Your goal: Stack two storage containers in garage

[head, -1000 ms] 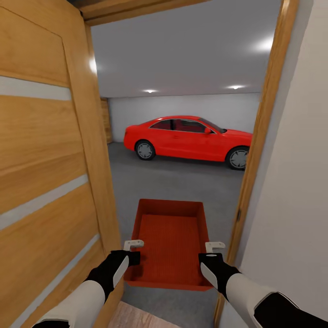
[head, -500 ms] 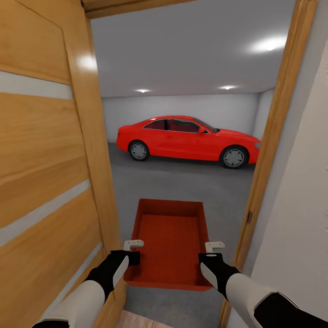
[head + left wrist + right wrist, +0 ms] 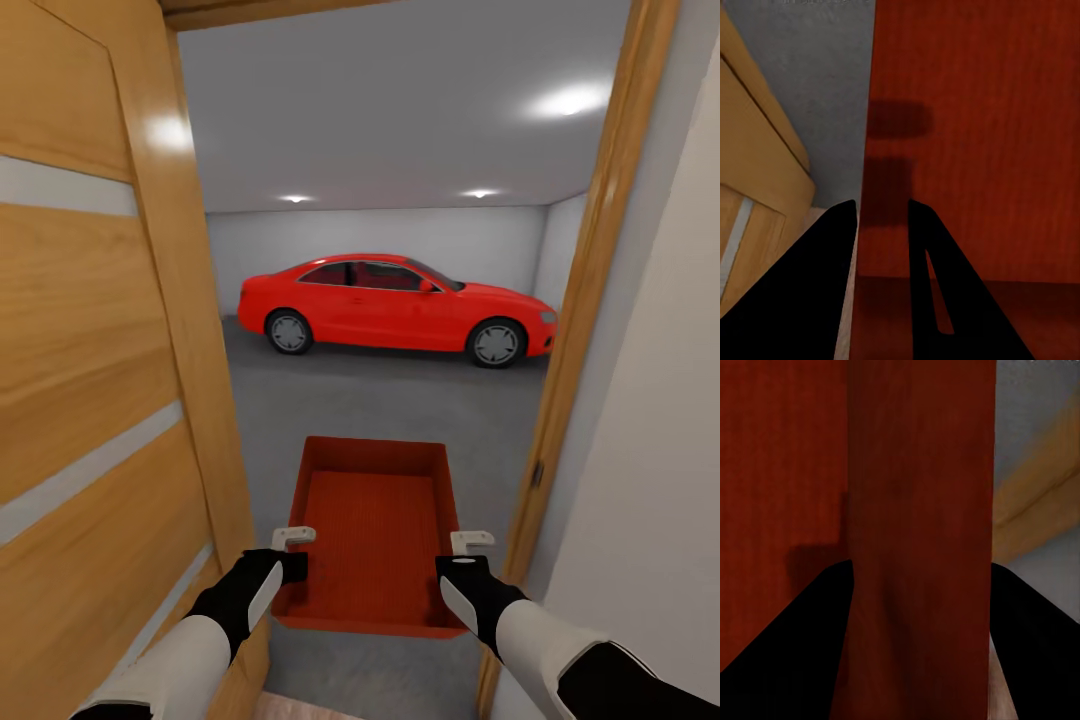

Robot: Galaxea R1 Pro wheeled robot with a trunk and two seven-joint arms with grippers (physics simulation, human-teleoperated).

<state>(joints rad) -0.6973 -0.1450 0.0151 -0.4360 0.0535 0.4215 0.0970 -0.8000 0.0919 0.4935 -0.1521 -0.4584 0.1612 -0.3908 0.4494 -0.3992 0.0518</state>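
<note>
Both arms reach forward and low from the bottom corners of the head view — white forearms, black wrists. The left gripper (image 3: 293,552) is clamped over the left wall of the storage container (image 3: 375,530), one finger inside and one outside; the right gripper (image 3: 470,553) straddles the right wall likewise — both level, held symmetrically

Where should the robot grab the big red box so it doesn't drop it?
On the two long side walls, near the end closest to the robot, one claw per side. The storage container is open-topped with thin, flat, upright walls, so each claw can straddle a rim from above. The left claw and right claw sit that way now, keeping it level through the doorway.
</note>
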